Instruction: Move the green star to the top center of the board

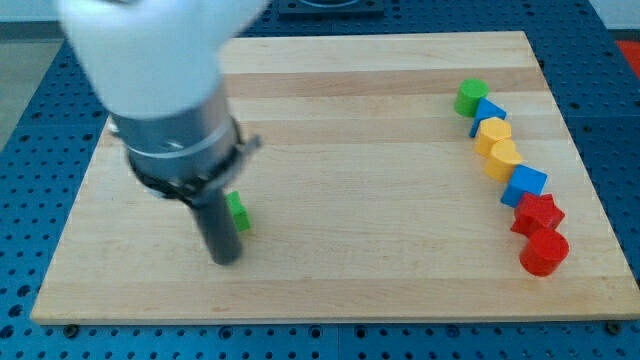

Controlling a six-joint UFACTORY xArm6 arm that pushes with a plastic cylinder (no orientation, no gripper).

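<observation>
A green block (238,212), the green star by the task's name, lies on the left part of the wooden board (340,150). My rod hides most of it, so only its right edge shows. My tip (226,258) moves low over the board just below and to the left of that block, touching or nearly touching it. The arm's white and grey body fills the view's upper left.
A curved line of blocks runs down the view's right side: a green cylinder (471,96), a blue block (489,113), two yellow blocks (492,133) (503,158), a blue cube (524,184), a red star (538,213) and a red cylinder (544,251).
</observation>
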